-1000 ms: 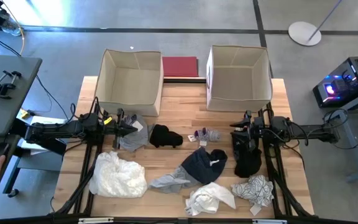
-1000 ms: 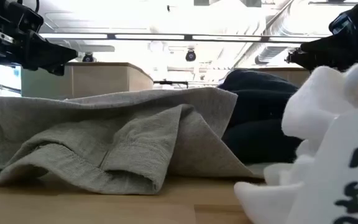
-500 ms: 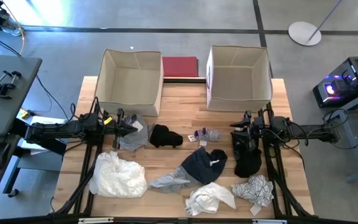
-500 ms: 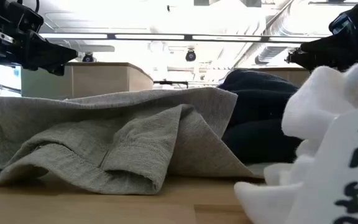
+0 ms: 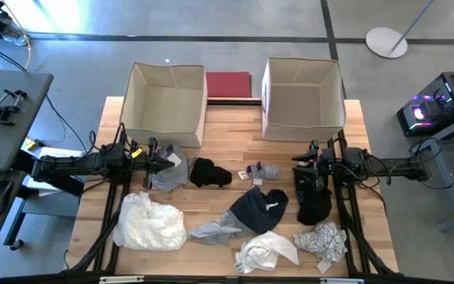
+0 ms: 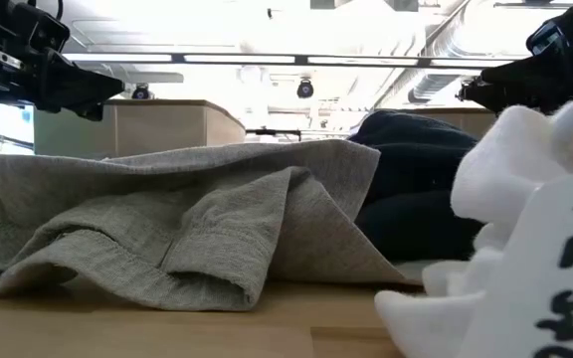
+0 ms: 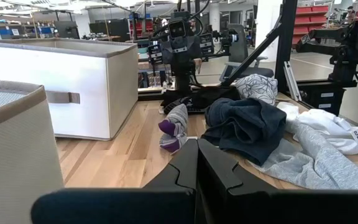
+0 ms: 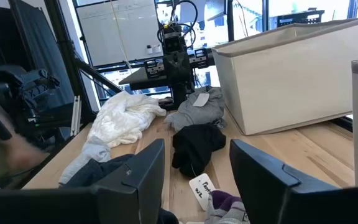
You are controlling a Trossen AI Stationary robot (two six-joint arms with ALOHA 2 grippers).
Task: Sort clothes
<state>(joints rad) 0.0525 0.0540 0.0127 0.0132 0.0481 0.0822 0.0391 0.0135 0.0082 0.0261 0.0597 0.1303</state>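
Note:
Several small garments lie on the wooden table: a white heap (image 5: 148, 222), a light grey piece (image 5: 172, 173), a black one (image 5: 210, 172), a grey-and-purple sock (image 5: 262, 170), a dark navy one (image 5: 258, 209), a grey one (image 5: 217, 229), a white one (image 5: 268, 251), a black-and-white patterned one (image 5: 321, 241) and a black one (image 5: 314, 203). My left gripper (image 5: 169, 162) is shut and empty, hovering over the light grey piece's edge. My right gripper (image 5: 295, 164) is open and empty, above the table right of the sock; its fingers show apart in the right wrist view (image 8: 197, 149).
Two beige fabric boxes stand at the far side, one left (image 5: 164, 126) and one right (image 5: 302, 126), with a dark red mat (image 5: 228, 83) between them. Bare wood lies between the boxes and the clothes.
Both arms and the clothes have kept still. A person's hand beside the table's left side has drawn away out of the high view.

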